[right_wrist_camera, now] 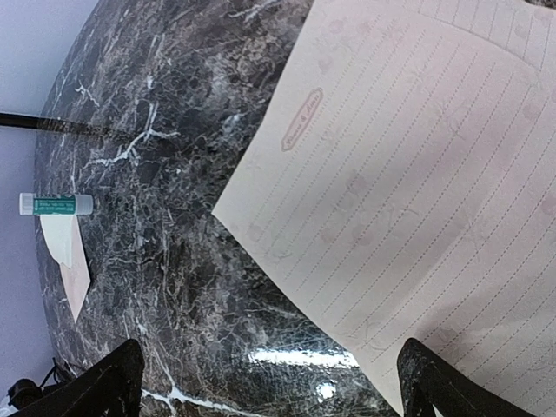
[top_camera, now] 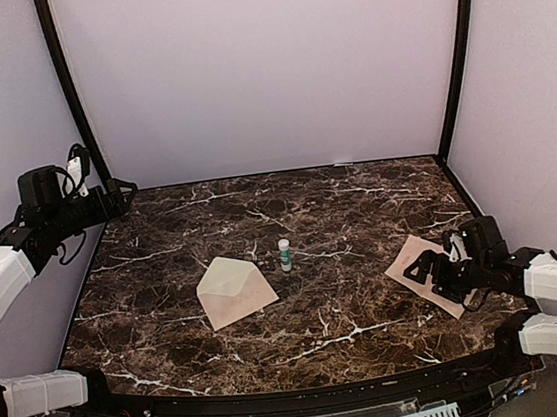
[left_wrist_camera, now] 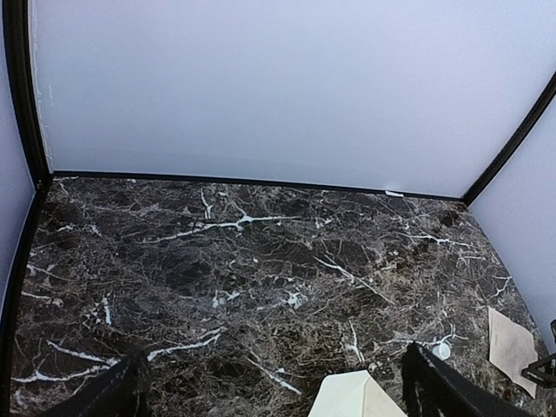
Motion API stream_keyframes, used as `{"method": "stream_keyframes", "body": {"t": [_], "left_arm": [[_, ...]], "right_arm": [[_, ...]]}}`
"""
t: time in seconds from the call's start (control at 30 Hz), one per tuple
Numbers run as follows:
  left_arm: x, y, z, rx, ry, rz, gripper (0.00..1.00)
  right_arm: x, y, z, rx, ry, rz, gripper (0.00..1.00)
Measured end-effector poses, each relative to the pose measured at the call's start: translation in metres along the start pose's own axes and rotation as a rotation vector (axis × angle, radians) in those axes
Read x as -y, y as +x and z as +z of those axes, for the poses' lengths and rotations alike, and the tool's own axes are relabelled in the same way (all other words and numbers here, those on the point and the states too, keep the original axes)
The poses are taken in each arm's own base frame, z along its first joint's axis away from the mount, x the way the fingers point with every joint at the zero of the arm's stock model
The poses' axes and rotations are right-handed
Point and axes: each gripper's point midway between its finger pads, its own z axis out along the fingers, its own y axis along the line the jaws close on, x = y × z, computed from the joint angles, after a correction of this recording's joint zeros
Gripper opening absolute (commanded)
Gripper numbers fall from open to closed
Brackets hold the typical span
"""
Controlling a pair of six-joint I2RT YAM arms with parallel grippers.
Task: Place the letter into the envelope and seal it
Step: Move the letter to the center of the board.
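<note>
A dark brown, white-veined marble table (top_camera: 288,207) fills the scene. The small cream-beige paper envelope (top_camera: 236,292) lies flat near the middle, slightly left, turned at an angle, with its paler flap part on the far side. Just beside its far right corner stands a small white tube with a green label (top_camera: 285,255), upright and apart from the paper.

The thin, pale tan-cream lined letter (right_wrist_camera: 417,174) lies flat at the right side of the table, well apart from the envelope. The right gripper (top_camera: 419,271) is low over the letter's near left part with its jaws spread wide and nothing between them. In the wrist view one finger is above the sheet and the other above bare marble; whether they touch is unclear.

The left gripper (top_camera: 126,191) hangs raised at the far left edge, with its jaws wide apart and empty.
</note>
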Motion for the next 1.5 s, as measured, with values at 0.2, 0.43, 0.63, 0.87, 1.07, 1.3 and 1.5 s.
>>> {"method": "stream_keyframes", "body": {"t": [0.2, 0.43, 0.63, 0.87, 1.07, 1.3, 1.5], "left_arm": [[0.000, 0.001, 0.000, -0.001, 0.000, 0.000, 0.99], [0.000, 0.001, 0.000, -0.001, 0.000, 0.000, 0.99], [0.000, 0.001, 0.001, -0.002, 0.000, 0.000, 0.99], [0.000, 0.002, 0.001, -0.003, 0.004, -0.001, 0.99], [0.000, 0.004, 0.001, -0.007, 0.008, -0.001, 0.99], [0.001, 0.004, 0.001, -0.007, 0.012, -0.001, 0.99], [0.003, 0.007, 0.002, -0.014, 0.024, -0.001, 0.99]], "right_arm": [[0.008, 0.005, 0.008, -0.022, 0.026, 0.010, 0.99], [0.006, 0.006, 0.011, -0.007, -0.001, 0.010, 0.99], [-0.004, 0.013, 0.014, -0.002, -0.059, 0.012, 0.98], [-0.023, 0.025, 0.026, -0.036, -0.105, 0.000, 0.97], [-0.053, 0.036, 0.043, -0.071, -0.140, -0.040, 0.98], [-0.086, 0.051, 0.062, -0.127, -0.163, -0.072, 0.97], [-0.113, 0.057, 0.077, -0.168, -0.165, -0.111, 0.97]]}}
